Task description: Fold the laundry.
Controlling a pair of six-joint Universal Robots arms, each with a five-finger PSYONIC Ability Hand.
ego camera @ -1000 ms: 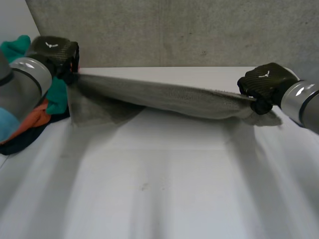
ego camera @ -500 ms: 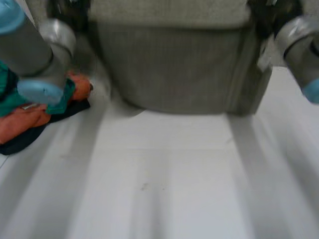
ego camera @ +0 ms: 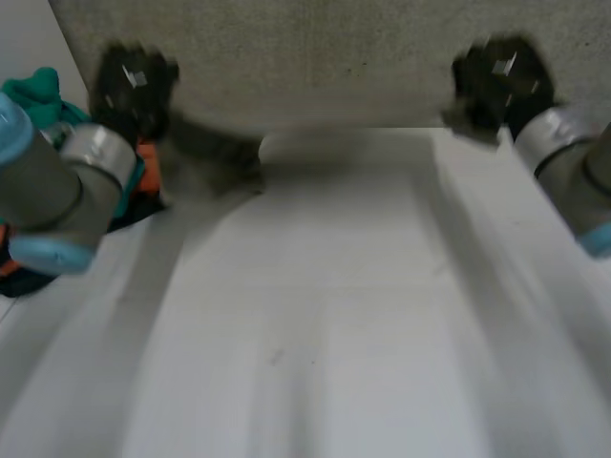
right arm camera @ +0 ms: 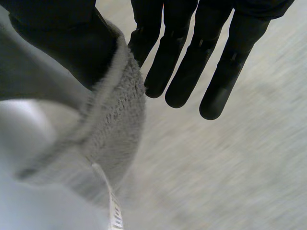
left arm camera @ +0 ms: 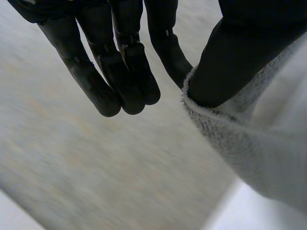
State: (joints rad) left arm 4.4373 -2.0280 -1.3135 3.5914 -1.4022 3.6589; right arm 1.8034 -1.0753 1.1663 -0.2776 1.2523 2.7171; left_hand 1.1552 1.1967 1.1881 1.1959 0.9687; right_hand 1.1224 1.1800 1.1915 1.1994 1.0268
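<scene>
Half a second ago the towel hung like a wide curtain across my head camera. Now that curtain is gone and both hands sit high at the far end of the table point(ego camera: 305, 324).

The towel point(left arm camera: 254, 148) is pale grey and fleecy, with a thick rolled rim. A small white label point(right arm camera: 114, 211) hangs from its edge by my right thumb. In the head view I cannot separate its span from the grey wall point(ego camera: 305, 24) behind.

My left hand point(ego camera: 134, 86) has its thumb pressed into the towel's rim, nipping it against the nearest finger, while the other fingers point(left arm camera: 103, 91) stay straight and close together. My right hand point(ego camera: 496, 81) does the same at the other end, its fingers point(right arm camera: 218, 91) straight and slightly spread. Both arms reach forward, well apart.

The white table is smooth. A pile of teal, orange and dark clothes point(ego camera: 33, 86) lies beside my left arm point(ego camera: 57, 191).
</scene>
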